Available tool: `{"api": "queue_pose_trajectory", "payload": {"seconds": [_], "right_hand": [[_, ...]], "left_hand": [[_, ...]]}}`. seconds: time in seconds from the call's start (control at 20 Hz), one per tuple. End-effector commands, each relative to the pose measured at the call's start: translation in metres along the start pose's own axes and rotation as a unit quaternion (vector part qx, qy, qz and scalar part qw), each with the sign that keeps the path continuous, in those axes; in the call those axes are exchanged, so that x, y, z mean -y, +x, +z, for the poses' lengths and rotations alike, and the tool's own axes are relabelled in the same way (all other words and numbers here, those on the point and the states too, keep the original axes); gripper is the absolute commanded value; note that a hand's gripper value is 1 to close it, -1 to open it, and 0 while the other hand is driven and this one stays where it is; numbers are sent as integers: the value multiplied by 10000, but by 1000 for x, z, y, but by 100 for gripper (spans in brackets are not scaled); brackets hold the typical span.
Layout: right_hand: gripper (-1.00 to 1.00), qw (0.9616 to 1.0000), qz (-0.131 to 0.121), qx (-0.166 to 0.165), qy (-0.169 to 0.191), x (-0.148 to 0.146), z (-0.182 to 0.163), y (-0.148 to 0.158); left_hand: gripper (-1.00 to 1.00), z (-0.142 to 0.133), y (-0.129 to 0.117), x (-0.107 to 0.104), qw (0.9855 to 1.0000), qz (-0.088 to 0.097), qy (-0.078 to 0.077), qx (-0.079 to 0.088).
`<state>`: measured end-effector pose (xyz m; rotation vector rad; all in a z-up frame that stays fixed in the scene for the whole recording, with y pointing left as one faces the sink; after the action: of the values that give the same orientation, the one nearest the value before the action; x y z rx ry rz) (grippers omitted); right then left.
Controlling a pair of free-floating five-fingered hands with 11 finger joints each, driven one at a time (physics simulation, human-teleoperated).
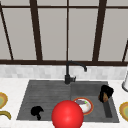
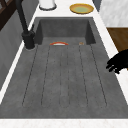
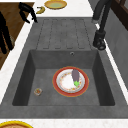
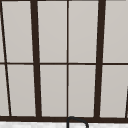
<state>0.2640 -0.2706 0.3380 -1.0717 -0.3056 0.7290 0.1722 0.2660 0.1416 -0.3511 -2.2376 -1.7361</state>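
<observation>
Hovering over the front left corner of the sink's [image 1: 45, 90] ribbed draining board, the left hand [image 1: 37, 111] is hanging with its fingers curled and nothing in them; in the left side view it [image 2: 118, 62] is showing at the front rim. The right hand [image 1: 105, 93] is floating above the basin's right edge, its fingers bent around a small brownish thing [image 1: 105, 97] that cannot be made out. Down in the basin a red-rimmed plate [image 3: 70, 81] is lying flat near the middle, carrying a dark eggplant [image 3: 75, 75] on its back half. A small round object [image 3: 38, 91] is sitting on the basin floor toward the front edge. A red ball [image 1: 67, 114] is showing only in the front view, close in front of the camera. The black faucet [image 1: 71, 72] is standing at the back edge, and yellow plates [image 1: 124, 110] are resting on the worktop's [image 1: 12, 87] left and right ends.
</observation>
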Motion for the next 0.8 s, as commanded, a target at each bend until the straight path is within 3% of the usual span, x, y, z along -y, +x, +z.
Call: {"api": "queue_pose_trajectory", "payload": {"seconds": [0.0,0.75], "right_hand": [[100,9997,-31,196,113,18,4,-18],[100,9998,-44,151,99,69,3,-101]], "left_hand": [[0,0,0,0,10000,0,0,0],[0,0,0,0,10000,0,0,0]]}}
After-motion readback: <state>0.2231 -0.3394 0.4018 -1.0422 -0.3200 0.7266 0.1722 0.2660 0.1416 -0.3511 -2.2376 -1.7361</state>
